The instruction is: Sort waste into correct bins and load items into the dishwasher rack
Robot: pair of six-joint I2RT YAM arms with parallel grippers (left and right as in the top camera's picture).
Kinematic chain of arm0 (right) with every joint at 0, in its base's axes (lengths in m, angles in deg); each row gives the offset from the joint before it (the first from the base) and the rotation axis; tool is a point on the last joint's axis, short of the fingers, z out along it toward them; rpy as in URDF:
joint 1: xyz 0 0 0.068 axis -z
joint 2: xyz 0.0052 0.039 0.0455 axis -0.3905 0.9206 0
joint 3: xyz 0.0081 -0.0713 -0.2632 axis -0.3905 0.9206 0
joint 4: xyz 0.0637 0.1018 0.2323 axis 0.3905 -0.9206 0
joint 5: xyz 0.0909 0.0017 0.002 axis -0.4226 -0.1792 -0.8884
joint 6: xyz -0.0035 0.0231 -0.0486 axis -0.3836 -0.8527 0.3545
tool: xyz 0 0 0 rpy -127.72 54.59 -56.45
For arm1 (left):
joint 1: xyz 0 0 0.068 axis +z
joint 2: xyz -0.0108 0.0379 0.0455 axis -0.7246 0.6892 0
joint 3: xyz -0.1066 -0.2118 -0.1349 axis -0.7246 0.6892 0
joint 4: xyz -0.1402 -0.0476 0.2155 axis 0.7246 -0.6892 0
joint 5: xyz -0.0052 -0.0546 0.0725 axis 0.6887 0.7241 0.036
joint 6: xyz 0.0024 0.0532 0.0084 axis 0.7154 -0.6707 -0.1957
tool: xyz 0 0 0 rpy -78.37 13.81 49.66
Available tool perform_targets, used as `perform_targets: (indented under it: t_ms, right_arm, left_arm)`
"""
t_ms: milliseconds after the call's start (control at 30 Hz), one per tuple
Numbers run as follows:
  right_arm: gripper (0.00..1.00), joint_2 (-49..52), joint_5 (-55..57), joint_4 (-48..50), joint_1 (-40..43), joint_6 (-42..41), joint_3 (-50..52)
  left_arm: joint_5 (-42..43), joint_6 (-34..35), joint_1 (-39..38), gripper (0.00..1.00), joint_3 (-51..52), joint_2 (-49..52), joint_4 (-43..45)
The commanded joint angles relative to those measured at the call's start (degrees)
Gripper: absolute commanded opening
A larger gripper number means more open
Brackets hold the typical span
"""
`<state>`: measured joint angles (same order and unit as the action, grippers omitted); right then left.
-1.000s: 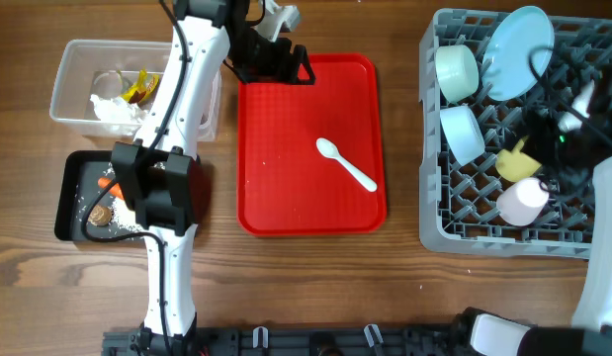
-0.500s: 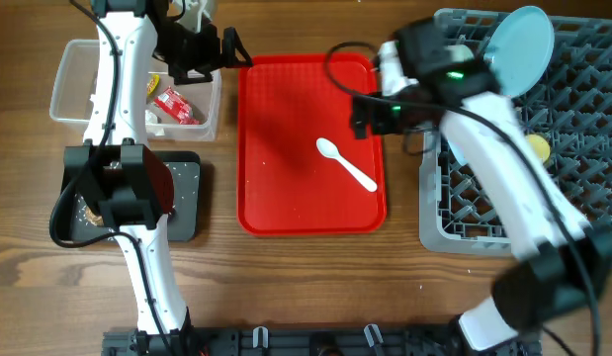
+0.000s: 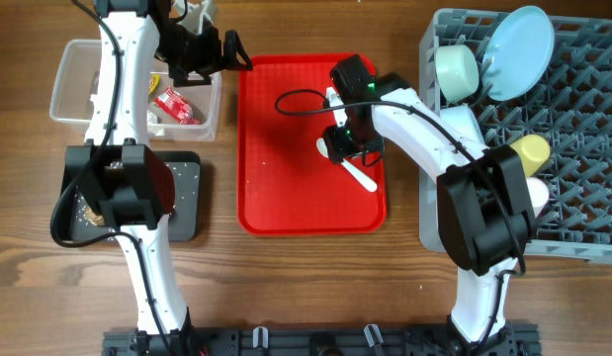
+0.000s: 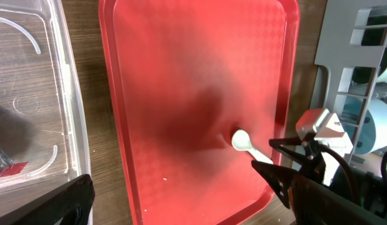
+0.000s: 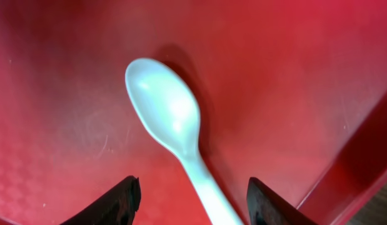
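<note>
Right gripper (image 5: 193, 187) set astride the white spoon (image 5: 165, 109) on the red tray (image 3: 286, 188), frame centre.
The spoon lies flat, bowl toward the upper left and handle running lower right. The 2 fingers stand on either side of the handle's neck with a gap on each side, so the jaws are open and nothing is gripped. That straddle probably prepares a pinch across the thin handle. The spoon appears to be the 1 dish outside the dishwasher rack (image 3: 582, 237) at right, where the plate (image 3: 518, 40), a bowl (image 3: 456, 71) and the yellow cup (image 3: 531, 150) sit among the pegs. At upper left, the left gripper (image 3: 226, 51) hangs open and empty by the clear tub (image 3: 73, 59) holding a red wrapper (image 3: 175, 104), clear of the other arm's path.
</note>
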<state>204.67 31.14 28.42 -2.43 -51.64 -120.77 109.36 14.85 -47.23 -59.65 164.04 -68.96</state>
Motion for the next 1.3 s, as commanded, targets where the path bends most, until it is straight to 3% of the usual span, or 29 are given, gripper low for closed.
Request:
perform_targets:
  t_ms: [0,267,400,467,767,900,1100,1267]
  right_arm:
    - [0.56,1.46,0.52,3.65,-0.13,1.16,2.99]
    - [0.43,1.46,-0.79,11.50,-0.13,1.09,9.27]
    - [0.14,1.46,-0.79,12.83,-0.13,0.94,10.54]
    - [0.05,1.46,-0.81,13.16,-0.13,0.90,11.32]
    - [0.04,-0.28,-3.85,11.26,0.31,-0.63,10.86]
    - [0.04,-10.71,-4.02,3.87,4.35,-2.64,3.56]
    - [0.04,-36.39,-0.44,-5.53,26.23,-8.41,-5.81]
    - [0.05,-42.42,7.78,-14.27,50.86,-21.42,-5.09]
  left_arm:
    - [-0.42,0.35,-0.11,1.00,-0.24,0.83,-0.07]
    - [-0.44,0.35,-0.09,1.00,-0.24,0.83,0.00]
    - [-0.42,0.35,-0.09,1.00,-0.24,0.83,0.37]
    - [-0.44,0.35,-0.09,1.00,-0.24,0.83,0.39]
    - [-0.44,0.35,-0.09,1.00,-0.24,0.83,0.39]
    - [-0.44,0.35,-0.09,1.00,-0.24,0.83,0.39]
    - [-0.44,0.35,-0.09,1.00,-0.24,0.83,0.39]
    - [-0.42,0.35,-0.09,1.00,-0.24,0.83,0.39]
